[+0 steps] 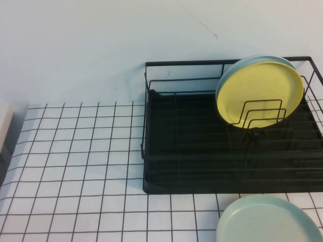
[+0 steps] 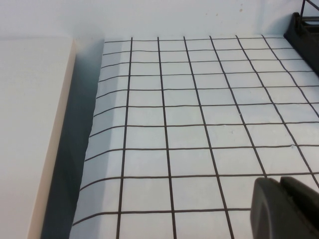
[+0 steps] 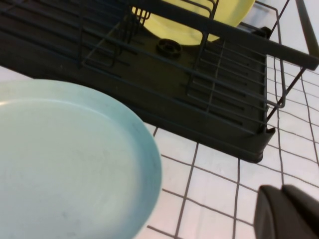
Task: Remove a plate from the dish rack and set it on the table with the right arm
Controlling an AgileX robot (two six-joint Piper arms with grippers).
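A mint plate [image 1: 267,222] lies flat on the gridded table [image 1: 75,151] in front of the black dish rack [image 1: 202,151], at the near right. It also fills the left part of the right wrist view [image 3: 65,159]. In the rack a yellow plate [image 1: 262,91] leans upright in the wire dividers, with another mint plate's rim [image 1: 237,68] showing behind it. My right gripper [image 3: 286,211] is shut and empty, over the table beside the plate and apart from it. My left gripper [image 2: 284,204] is shut and empty over the table's left part. Neither arm shows in the high view.
A pale board or ledge [image 2: 30,124] runs along the table's left edge, with a dark gap beside it. The rack's corner [image 2: 304,27] shows in the left wrist view. A white wall [image 1: 101,45] stands behind the table.
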